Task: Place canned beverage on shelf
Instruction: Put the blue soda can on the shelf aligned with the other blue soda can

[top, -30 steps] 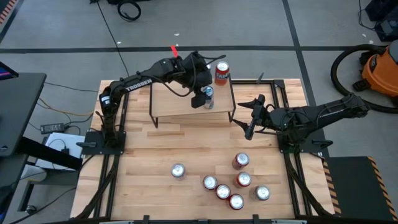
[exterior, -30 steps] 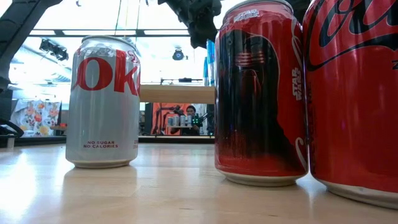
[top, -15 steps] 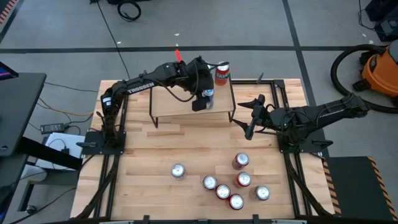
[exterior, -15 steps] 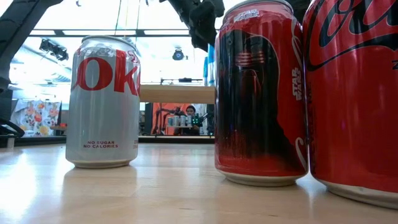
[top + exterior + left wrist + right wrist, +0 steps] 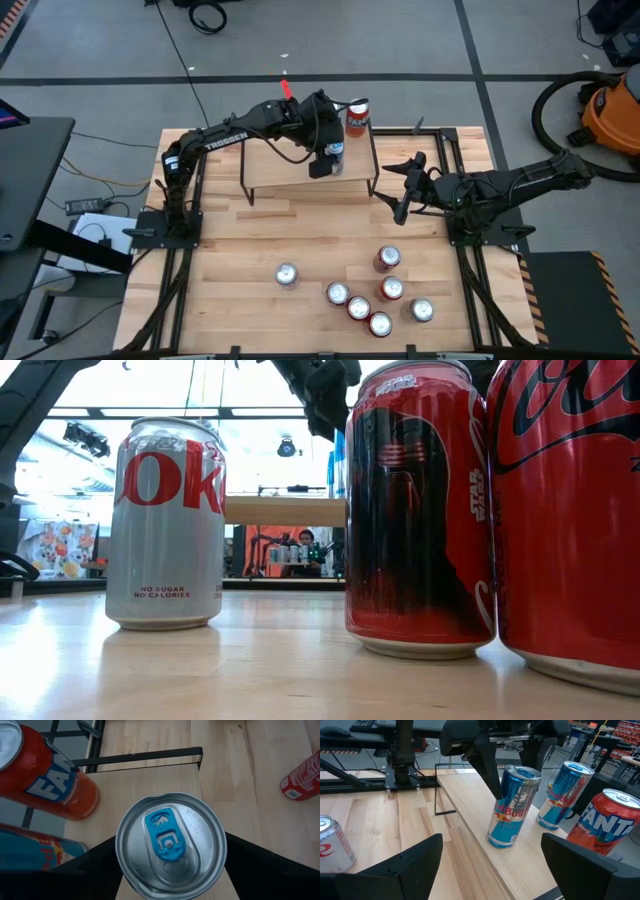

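Hovering over the shelf [image 5: 290, 165], left gripper [image 5: 330, 158] straddles a blue can [image 5: 512, 807].

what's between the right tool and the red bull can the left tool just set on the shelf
Nothing: the right wrist view shows only bare shelf board and tabletop between the right tool and the Red Bull can.

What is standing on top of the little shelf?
On the shelf stand two blue Red Bull cans and an orange Fanta can. The left gripper hovers over one.
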